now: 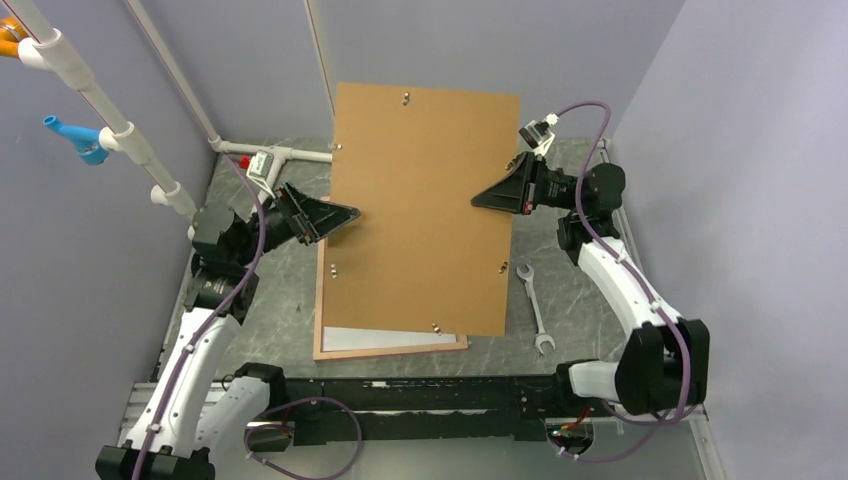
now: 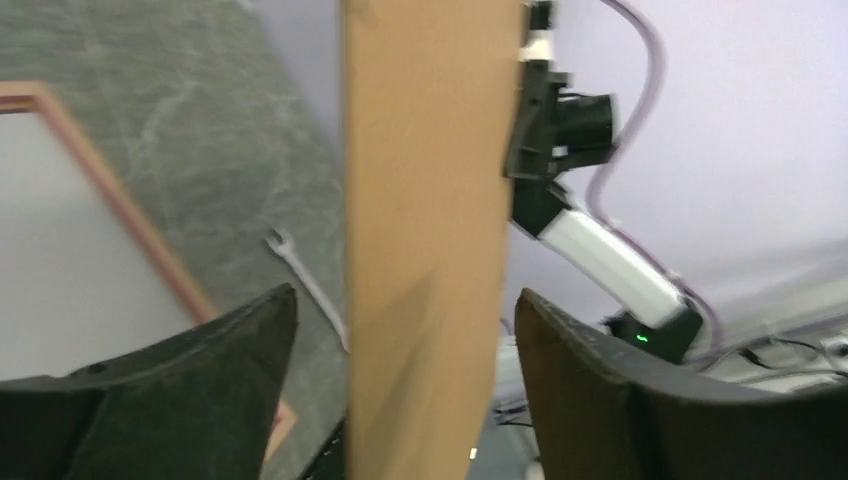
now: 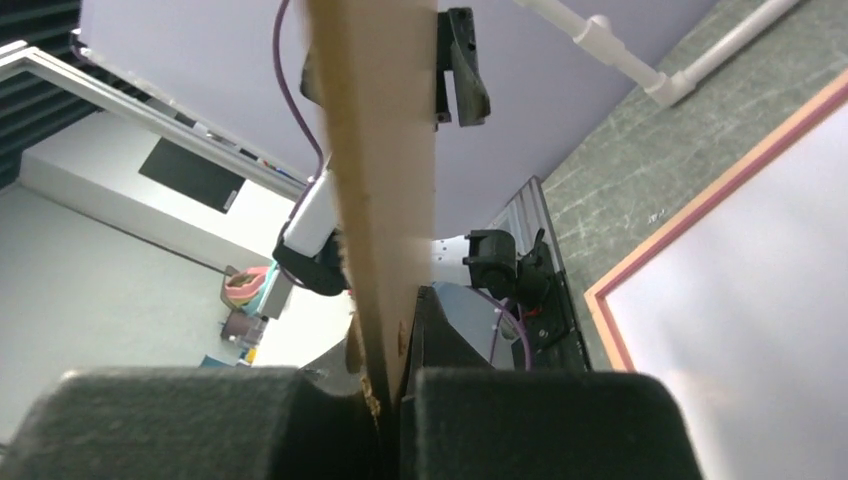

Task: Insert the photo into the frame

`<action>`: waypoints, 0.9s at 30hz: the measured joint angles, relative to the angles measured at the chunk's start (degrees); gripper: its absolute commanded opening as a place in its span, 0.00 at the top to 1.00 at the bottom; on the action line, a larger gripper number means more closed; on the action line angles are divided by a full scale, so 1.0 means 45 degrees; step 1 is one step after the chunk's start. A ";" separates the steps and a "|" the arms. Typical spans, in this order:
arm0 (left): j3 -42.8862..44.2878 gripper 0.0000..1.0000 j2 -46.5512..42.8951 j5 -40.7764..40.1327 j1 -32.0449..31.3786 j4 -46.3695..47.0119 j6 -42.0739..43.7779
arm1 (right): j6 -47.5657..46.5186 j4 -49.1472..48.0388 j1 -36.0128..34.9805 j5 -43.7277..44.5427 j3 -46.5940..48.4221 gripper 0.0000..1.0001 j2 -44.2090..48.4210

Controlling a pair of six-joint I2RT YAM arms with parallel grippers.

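Note:
A brown backing board point(image 1: 425, 210) hangs tilted above the table. My right gripper point(image 1: 478, 203) is shut on its right edge, and the board point(image 3: 380, 150) runs up from between the pinched jaws of this gripper point(image 3: 392, 388). My left gripper point(image 1: 345, 218) is open, its fingers point(image 2: 250, 350) standing apart on either side of the board's left edge point(image 2: 425, 250) without touching it. The frame point(image 1: 390, 352) lies flat under the board, pinkish wood edges showing point(image 2: 130, 215) point(image 3: 700, 215). A white surface point(image 1: 385, 338) fills it; I cannot tell whether it is the photo's back.
A silver wrench point(image 1: 533, 300) lies on the dark tabletop to the right of the frame, also visible in the left wrist view as the wrench point(image 2: 300, 265). White pipes point(image 1: 270, 155) run along the back left wall. Pale purple walls close in on both sides.

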State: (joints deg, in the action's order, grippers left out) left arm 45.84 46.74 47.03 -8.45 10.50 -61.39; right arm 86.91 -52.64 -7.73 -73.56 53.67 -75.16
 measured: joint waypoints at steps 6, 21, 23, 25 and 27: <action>0.1996 0.09 0.0010 -0.1846 0.0000 -0.4109 0.2599 | -0.5469 0.7111 -0.0068 0.0418 0.0869 1.00 0.1243; 0.6611 0.38 0.2239 -0.6509 0.0000 -0.9777 0.6965 | -0.7912 1.0822 -0.0068 0.0937 0.0816 1.00 0.2045; 0.6921 0.38 0.2866 -0.6815 -0.0005 -1.0146 0.7271 | -0.7956 1.0919 -0.0073 0.0923 0.0816 1.00 0.2103; 0.7062 0.38 0.3410 -0.7111 -0.0058 -1.0443 0.7509 | -0.7985 1.0967 -0.0068 0.0899 0.0816 1.00 0.2123; 0.7247 0.38 0.4027 -0.7363 -0.0170 -1.0831 0.7728 | -0.8004 1.1026 -0.0068 0.0903 0.0816 1.00 0.2123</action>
State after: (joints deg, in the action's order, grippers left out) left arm 78.46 64.86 13.89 -9.21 -38.24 -26.61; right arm 50.89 -3.03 -8.03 -69.49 57.34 -65.60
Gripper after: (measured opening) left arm 0.618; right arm 0.020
